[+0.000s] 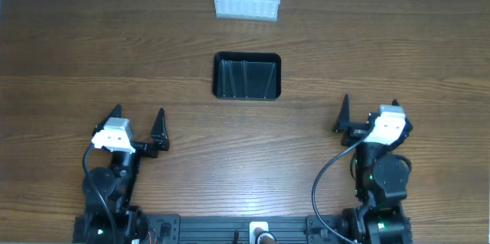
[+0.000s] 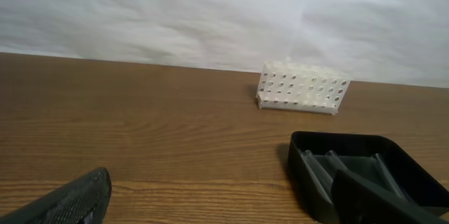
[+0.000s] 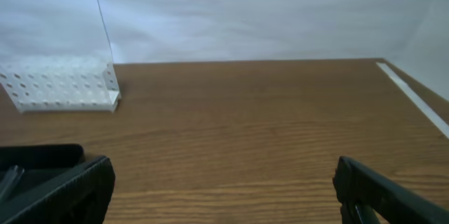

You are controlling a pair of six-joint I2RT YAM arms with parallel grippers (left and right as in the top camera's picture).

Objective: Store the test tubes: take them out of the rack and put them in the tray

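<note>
Two arms sit low near their bases, one on each side of the table (image 1: pixel 69 53). We see the left gripper (image 1: pixel 138 111) with its fingers spread wide and holding nothing. The right gripper (image 1: pixel 370 102) is just as wide open and also holds nothing. Both hang over plain wood, well apart from the task's things. Between them and farther up the table sits the black tray (image 1: pixel 217 76), and in it we make out clear tubes (image 1: pixel 245 79) lying flat, side by side along its floor. The white rack (image 1: pixel 246 1) stands beyond the tray, apart from it, near the table's far edge, with one long side turned toward the arms. From these views we can tell that no tube stands in the rack's holes.
</note>
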